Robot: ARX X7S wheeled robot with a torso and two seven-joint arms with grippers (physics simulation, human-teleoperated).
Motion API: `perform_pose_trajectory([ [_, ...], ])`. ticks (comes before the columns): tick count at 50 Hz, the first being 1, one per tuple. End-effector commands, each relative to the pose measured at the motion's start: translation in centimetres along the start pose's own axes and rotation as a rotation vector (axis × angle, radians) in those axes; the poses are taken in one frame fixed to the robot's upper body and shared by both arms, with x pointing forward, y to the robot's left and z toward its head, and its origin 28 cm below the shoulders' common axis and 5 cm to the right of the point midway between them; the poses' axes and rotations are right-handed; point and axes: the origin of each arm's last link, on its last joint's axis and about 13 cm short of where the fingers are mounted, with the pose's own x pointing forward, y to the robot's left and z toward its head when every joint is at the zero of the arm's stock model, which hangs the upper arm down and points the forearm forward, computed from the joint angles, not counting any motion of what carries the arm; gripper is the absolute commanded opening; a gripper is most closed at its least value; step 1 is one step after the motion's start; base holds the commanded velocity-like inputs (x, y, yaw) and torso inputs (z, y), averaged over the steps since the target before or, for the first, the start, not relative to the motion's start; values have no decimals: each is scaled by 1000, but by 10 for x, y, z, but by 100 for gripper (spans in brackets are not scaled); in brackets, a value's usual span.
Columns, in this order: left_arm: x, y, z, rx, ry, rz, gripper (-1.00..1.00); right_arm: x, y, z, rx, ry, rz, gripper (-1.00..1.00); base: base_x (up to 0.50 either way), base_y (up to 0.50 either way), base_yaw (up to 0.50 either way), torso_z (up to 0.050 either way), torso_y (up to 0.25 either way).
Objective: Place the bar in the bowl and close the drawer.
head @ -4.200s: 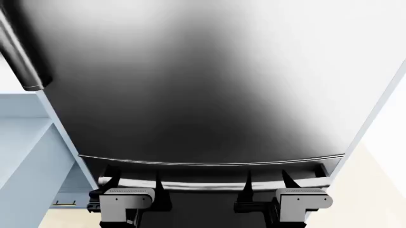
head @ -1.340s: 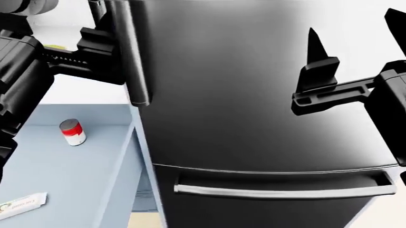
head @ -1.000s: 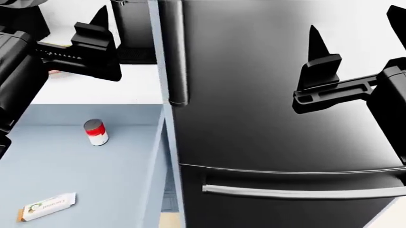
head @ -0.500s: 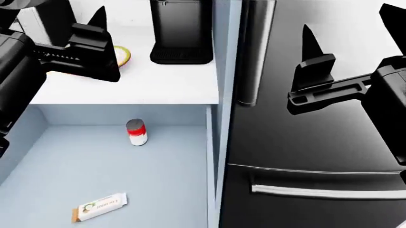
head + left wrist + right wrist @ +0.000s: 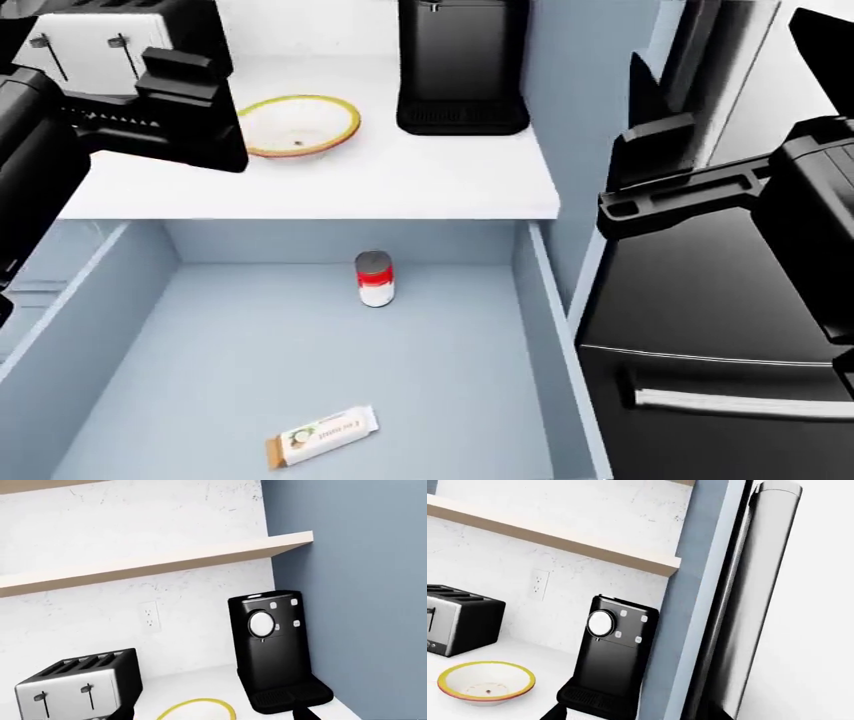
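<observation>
The bar (image 5: pixel 322 436) lies on the floor of the open pale blue-grey drawer (image 5: pixel 545 330), near its front. The bowl (image 5: pixel 299 123) stands on the white counter behind the drawer; its yellow rim also shows in the left wrist view (image 5: pixel 200 707), and the whole bowl shows in the right wrist view (image 5: pixel 486 682). My left gripper (image 5: pixel 107 25) is open and empty, held up over the counter's left part. My right gripper (image 5: pixel 721 45) is open and empty, held up in front of the black fridge. The drawer's handle is out of view.
A red-and-white can (image 5: pixel 376 278) stands upright at the back of the drawer. A black coffee machine (image 5: pixel 462 65) and a toaster (image 5: pixel 94 40) stand on the counter (image 5: pixel 400 185). The black fridge (image 5: pixel 721 330) is right of the drawer. A wall shelf (image 5: pixel 153 565) hangs above the counter.
The view has swung from the fridge front to the left. The open drawer, bar, can, counter and bowl have come into sight. Both grippers stay raised and open.
</observation>
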Motion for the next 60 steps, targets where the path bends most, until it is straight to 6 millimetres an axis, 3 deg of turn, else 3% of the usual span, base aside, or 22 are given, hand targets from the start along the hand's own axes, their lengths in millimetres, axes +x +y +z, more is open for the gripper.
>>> perform_pose_trajectory([
  [1, -1, -1, 2, -21, -8, -14, 100, 1, 0, -1, 1, 0, 2, 100, -1, 453, 0, 0, 0],
  [34, 2, 0, 1, -24, 13, -1, 100, 3, 1, -2, 20, 1, 15, 100, -1, 440, 0, 0, 0],
  [60, 1, 1, 0, -7, 19, 8, 100, 1, 4, -2, 22, 5, 36, 100, 122, 1, 0, 0, 0],
])
